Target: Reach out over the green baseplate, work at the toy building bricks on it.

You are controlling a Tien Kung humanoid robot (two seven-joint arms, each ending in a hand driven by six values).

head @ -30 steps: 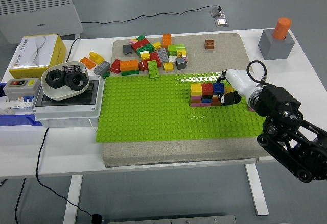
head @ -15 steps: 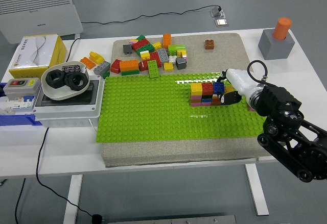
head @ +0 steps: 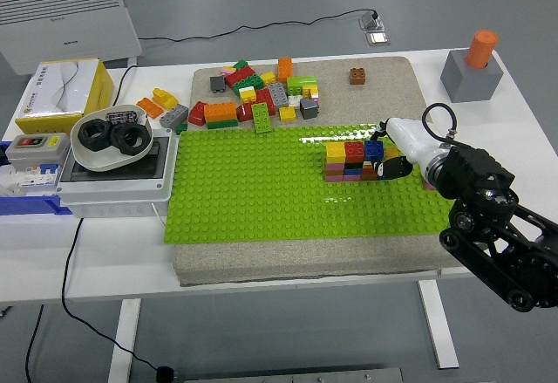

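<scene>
Right hand (head: 390,158) comes in from the right edge, mid-frame, touching the right end of the stacked brick block (head: 353,161); can't tell if fingers grip it or not. Block sits on right-centre of green baseplate (head: 261,191), on a grey mat (head: 296,256) on the white table (head: 131,270). Loose bricks (head: 257,95) heaped above baseplate, upper centre. Orange cylinder (head: 479,48) in grey holder, upper right.

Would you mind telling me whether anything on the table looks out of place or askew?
One long green brick lies askew, straddling the far edge of the green baseplate; a brown brick sits alone, apart from the loose pile.
</scene>
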